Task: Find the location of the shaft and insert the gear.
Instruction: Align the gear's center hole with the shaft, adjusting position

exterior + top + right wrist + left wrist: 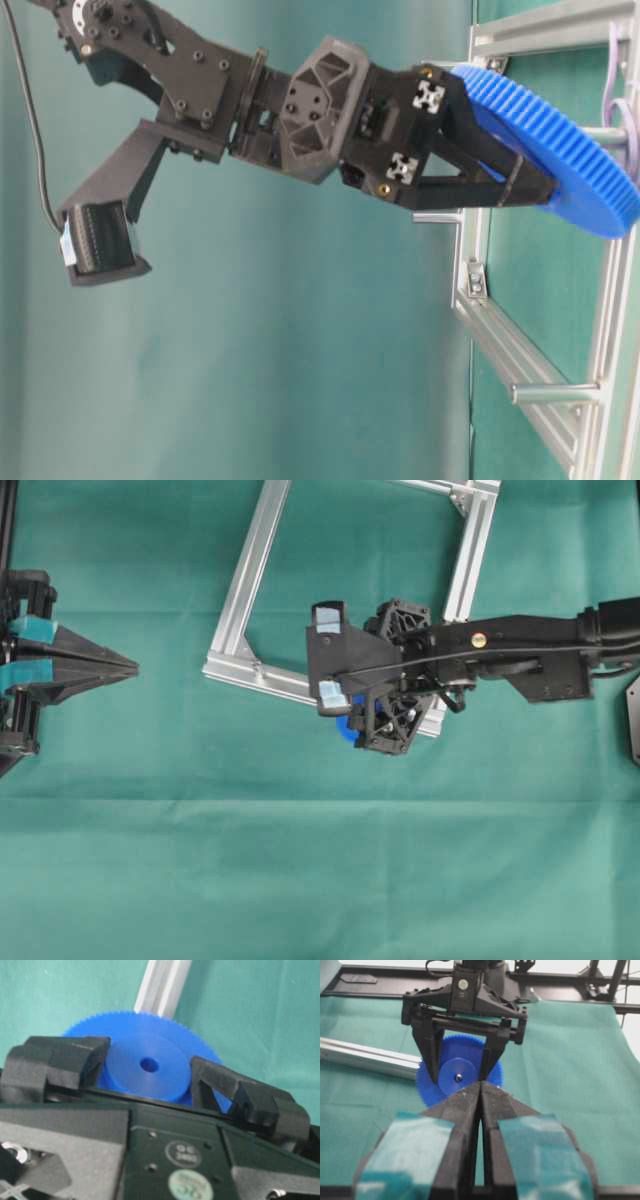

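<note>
right jaws (145, 1077) clasping gear (145, 1040) over aluminium frame (245, 580), left jaws (130, 666) clenched

One camera hangs high above and looks straight down on the green tabletop (300, 880), taking in both arms and the aluminium frame (250, 600) at the far side. A second sits low at table level, turned on its side, so the tabletop stands upright along its right edge; it is close to the right claw (560, 175) and the blue gear (560, 140). The left wrist camera looks out along its own claw (481, 1090), across the cloth toward the right arm, some way off. The right wrist camera peers over its claw from very near, the gear filling the middle. All four views share the gear and the frame.
</note>
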{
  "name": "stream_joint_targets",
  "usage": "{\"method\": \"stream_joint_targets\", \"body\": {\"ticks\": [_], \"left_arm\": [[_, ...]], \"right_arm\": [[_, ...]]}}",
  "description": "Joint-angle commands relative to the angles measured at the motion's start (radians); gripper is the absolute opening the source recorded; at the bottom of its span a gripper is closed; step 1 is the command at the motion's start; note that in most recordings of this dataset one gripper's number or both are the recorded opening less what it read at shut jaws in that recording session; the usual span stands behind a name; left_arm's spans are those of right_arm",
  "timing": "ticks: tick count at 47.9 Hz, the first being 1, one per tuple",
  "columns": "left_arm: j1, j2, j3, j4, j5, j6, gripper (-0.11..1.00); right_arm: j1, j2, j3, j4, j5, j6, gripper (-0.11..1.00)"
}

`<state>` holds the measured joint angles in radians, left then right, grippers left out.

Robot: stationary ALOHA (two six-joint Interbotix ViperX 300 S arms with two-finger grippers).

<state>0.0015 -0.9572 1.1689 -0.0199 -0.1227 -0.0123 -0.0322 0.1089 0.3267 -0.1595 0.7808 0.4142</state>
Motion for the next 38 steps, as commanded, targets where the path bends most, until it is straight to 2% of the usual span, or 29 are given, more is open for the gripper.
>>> {"method": "stream_joint_targets", "body": {"ticks": [1, 27, 38], "left_arm": [[0.002, 0.006, -0.014, -0.003, -0.003, -0.002, 0.0], [0.002, 0.006, -0.014, -0.003, -0.003, -0.002, 0.0], [0.002, 0.006, -0.014, -0.003, -0.003, -0.003, 0.0]], "right_arm": [[-0.026, -0.043, 0.003, -0.021, -0.02, -0.002, 0.69], [-0.029, -0.103, 0.071, -0.041, -0.071, 0.005, 0.69], [-0.029, -0.146, 0.137, -0.041, -0.109, 0.051, 0.69]]}}
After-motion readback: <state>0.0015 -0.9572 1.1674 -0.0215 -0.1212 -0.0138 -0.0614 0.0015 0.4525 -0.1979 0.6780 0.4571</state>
